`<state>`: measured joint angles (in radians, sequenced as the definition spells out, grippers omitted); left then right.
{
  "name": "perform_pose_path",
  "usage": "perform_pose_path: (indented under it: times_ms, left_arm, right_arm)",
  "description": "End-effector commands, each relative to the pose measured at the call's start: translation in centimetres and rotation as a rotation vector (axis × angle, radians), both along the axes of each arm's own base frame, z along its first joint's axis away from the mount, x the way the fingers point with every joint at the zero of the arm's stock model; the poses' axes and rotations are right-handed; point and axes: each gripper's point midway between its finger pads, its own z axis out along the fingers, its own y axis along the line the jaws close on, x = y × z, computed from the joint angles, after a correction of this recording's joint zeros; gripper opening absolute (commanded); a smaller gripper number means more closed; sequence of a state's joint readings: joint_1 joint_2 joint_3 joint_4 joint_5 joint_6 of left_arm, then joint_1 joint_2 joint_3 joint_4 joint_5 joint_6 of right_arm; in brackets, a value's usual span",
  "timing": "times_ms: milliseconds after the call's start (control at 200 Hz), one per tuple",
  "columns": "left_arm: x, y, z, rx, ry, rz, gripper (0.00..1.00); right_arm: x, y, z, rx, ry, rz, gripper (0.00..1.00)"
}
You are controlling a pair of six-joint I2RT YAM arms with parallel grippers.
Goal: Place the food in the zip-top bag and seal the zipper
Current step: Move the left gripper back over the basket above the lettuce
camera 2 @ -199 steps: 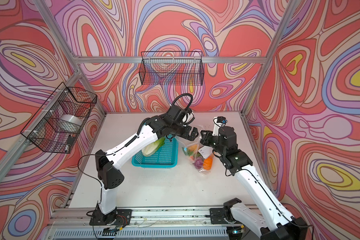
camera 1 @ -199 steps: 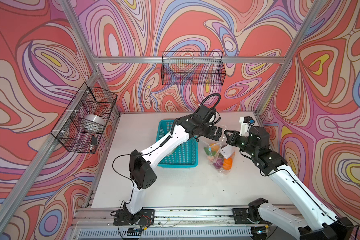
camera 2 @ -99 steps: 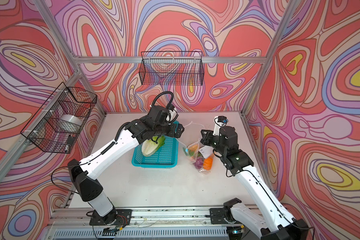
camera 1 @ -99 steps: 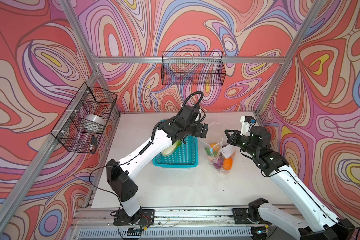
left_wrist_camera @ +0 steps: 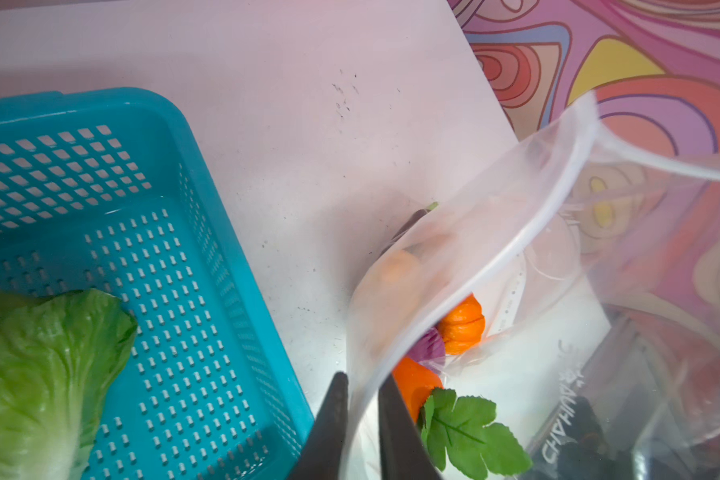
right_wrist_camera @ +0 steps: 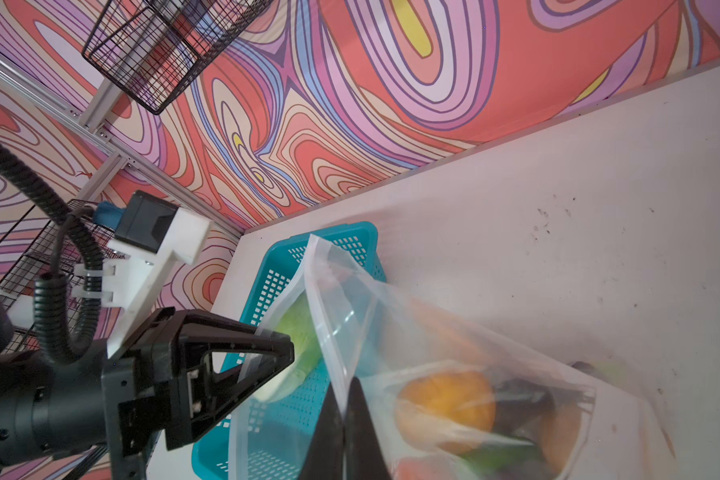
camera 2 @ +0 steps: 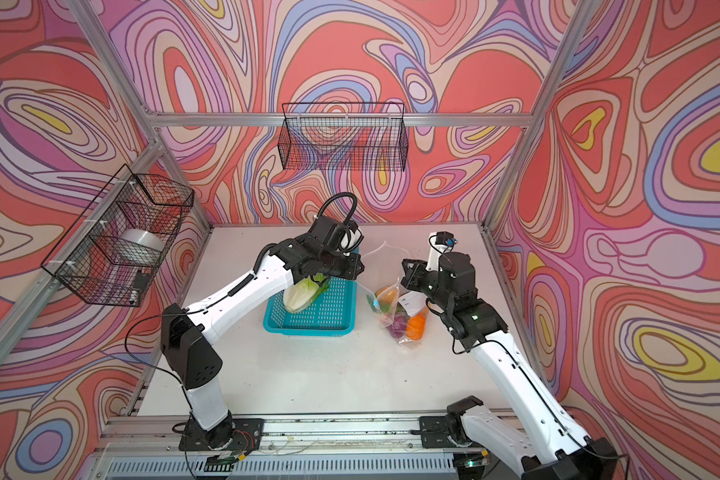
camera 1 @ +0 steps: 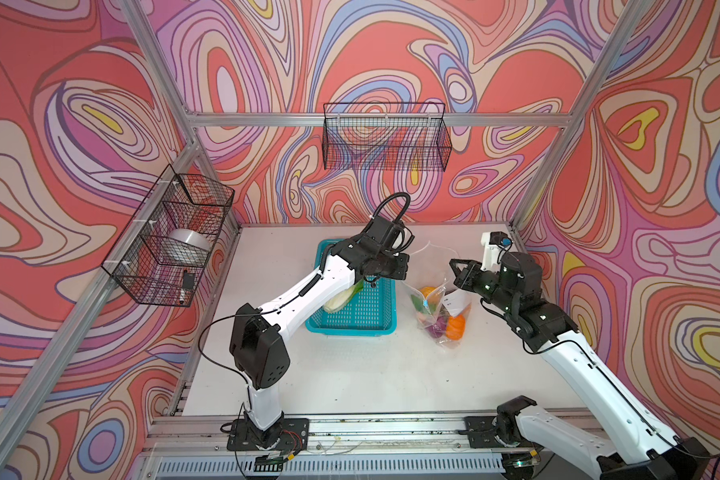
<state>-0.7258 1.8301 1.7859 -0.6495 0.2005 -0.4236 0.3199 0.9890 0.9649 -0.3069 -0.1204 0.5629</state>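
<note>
The clear zip-top bag (camera 1: 437,309) (camera 2: 391,316) lies right of the basket with its mouth lifted. Inside it are an orange pumpkin (left_wrist_camera: 462,324), a purple onion (left_wrist_camera: 429,349) and a carrot (left_wrist_camera: 416,382) with a green leaf. My left gripper (left_wrist_camera: 363,378) (camera 1: 403,271) is shut on the bag's mouth edge on the basket side. On the opposite side, my right gripper (right_wrist_camera: 346,388) (camera 1: 454,266) is shut on the zipper strip (right_wrist_camera: 325,299). A green-white lettuce (camera 2: 302,293) (left_wrist_camera: 38,374) lies in the basket, partly under the left arm.
The teal perforated basket (camera 1: 362,320) (left_wrist_camera: 208,137) stands just left of the bag. Black wire baskets hang on the back wall (camera 1: 385,141) and the left wall (camera 1: 171,237). The back wall runs close behind the bag.
My left gripper, open a second ago above the bag, has drawn slightly toward the basket and shut on the bag's mouth edge. The right gripper has kept its hold and place.
</note>
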Motion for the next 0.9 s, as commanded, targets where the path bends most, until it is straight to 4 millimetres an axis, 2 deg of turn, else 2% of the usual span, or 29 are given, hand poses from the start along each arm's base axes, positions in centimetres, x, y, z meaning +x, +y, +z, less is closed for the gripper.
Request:
perform_pose_path:
  times_ms: [0, 160, 401, 631, 896]
  left_arm:
    - [-0.8, -0.3, 2.7, -0.061, -0.015, -0.033, 0.0]
    - [-1.3, 0.0, 4.6, -0.083, -0.042, -0.038, 0.0]
    - [-0.8, -0.4, 7.3, -0.114, -0.073, -0.034, 0.0]
    - [-0.3, -0.9, 8.5, -0.142, -0.085, -0.029, 0.0]
    - [0.1, -1.0, 8.6, -0.143, -0.106, -0.022, 0.0]
  right_arm:
    - [-0.1, -0.3, 0.8, 0.004, -0.027, -0.013, 0.0]
    - [0.1, -0.3, 0.2, -0.012, -0.018, -0.012, 0.0]
    - [0.1, -1.1, -0.1, -0.082, -0.038, -0.033, 0.0]
    - [0.4, -1.3, -0.1, -0.148, -0.046, -0.03, 0.0]
    - [0.7, -1.1, 0.8, -0.14, -0.064, -0.028, 0.0]
